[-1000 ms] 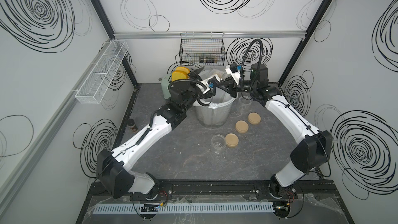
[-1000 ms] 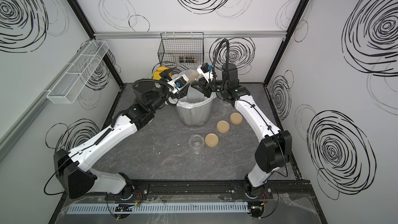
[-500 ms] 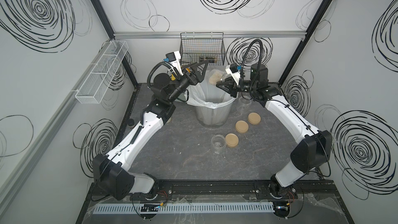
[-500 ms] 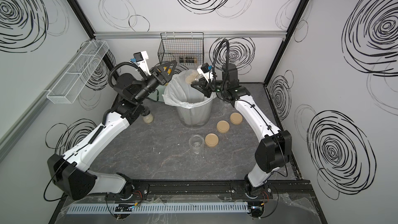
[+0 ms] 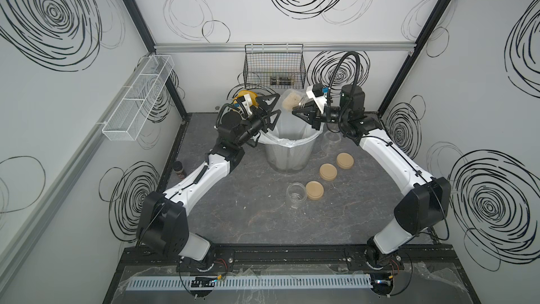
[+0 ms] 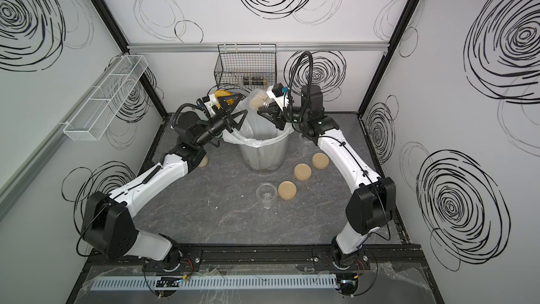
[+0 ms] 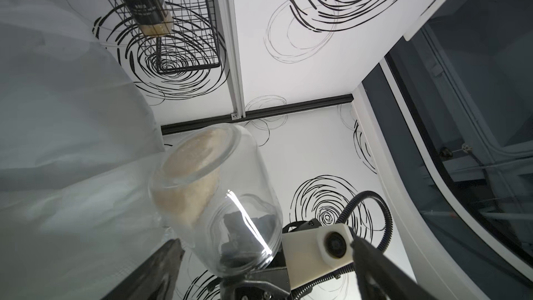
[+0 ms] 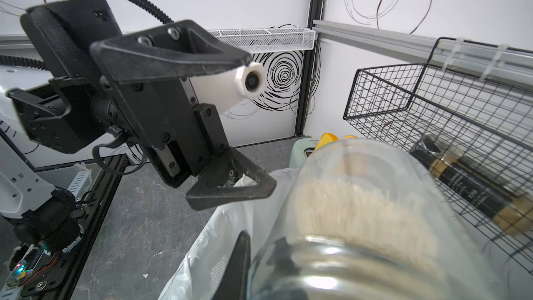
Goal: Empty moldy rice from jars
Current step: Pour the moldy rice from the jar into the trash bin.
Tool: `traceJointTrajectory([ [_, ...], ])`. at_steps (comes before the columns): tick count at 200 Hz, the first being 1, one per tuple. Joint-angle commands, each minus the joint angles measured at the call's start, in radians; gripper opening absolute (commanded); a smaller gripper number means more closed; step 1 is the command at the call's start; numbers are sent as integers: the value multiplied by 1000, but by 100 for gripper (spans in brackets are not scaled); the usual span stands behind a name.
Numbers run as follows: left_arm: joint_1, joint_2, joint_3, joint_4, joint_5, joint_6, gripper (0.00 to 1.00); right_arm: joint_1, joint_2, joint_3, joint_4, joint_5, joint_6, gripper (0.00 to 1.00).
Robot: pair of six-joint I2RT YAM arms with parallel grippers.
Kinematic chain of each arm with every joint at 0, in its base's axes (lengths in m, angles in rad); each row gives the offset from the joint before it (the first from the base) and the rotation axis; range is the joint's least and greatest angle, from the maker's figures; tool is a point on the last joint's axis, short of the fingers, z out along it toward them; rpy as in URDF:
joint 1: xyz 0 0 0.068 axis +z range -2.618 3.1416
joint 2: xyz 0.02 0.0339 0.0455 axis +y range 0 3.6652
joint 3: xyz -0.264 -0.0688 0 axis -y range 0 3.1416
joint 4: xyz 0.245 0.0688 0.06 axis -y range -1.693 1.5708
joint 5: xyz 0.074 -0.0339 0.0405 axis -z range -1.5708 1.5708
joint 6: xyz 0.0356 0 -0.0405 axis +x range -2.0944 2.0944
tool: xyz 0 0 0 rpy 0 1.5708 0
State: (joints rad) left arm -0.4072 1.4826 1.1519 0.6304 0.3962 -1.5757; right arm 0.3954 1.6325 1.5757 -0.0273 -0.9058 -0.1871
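Note:
In both top views my right gripper (image 5: 301,110) (image 6: 267,111) is shut on the mouth end of a clear lidless jar (image 5: 292,101) (image 6: 258,101). It holds the jar tilted over the bag-lined bin (image 5: 289,153) (image 6: 263,153). Moldy rice (image 7: 187,186) (image 8: 360,212) sits in the jar's base end, away from the mouth. One right finger (image 8: 240,264) lies against the glass. My left gripper (image 5: 273,108) (image 6: 238,109) (image 8: 259,124) is open and empty beside the bin's left rim, facing the jar (image 7: 213,203). An empty jar (image 5: 295,198) (image 6: 266,195) stands in front of the bin. Another (image 5: 331,140) stands behind my right arm.
Three tan lids (image 5: 344,160) (image 5: 328,171) (image 5: 314,190) lie right of the bin. A black wire basket (image 5: 274,67) on the back wall holds a dark bottle. A white wire shelf (image 5: 137,100) hangs on the left wall. A dark shaker (image 5: 178,168) stands at the floor's left edge.
My left arm left the jar over the bin, swung up and back, and has come down again beside the bin's rim with jaws open. The right gripper and jar stayed put.

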Motion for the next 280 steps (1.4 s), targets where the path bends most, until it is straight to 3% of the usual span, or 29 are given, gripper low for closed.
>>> traceJointTrajectory([
  [1, -14, 27, 10, 85, 22, -108, 96, 24, -21, 59, 119, -42, -26, 0],
  [76, -41, 119, 41, 157, 18, -195, 96, 94, -20, 33, 115, -77, -32, 0],
  [156, -47, 142, 38, 251, -24, -206, 96, 123, -23, -1, 92, -149, -33, 0],
  [172, -49, 145, 28, 283, -36, -207, 100, 122, -26, -12, 93, -149, -35, 0],
  [227, -47, 154, 30, 327, -49, -181, 80, 123, -30, -21, 88, -126, -38, 0],
  [243, -46, 148, 32, 318, -56, -166, 77, 123, -36, -27, 93, -88, -36, 19],
  [261, -40, 143, 37, 303, -59, -145, 77, 121, -54, -43, 101, -50, -34, 61],
  [280, -28, 133, 40, 280, -60, -117, 77, 110, -86, -79, 106, -26, -27, 91],
])
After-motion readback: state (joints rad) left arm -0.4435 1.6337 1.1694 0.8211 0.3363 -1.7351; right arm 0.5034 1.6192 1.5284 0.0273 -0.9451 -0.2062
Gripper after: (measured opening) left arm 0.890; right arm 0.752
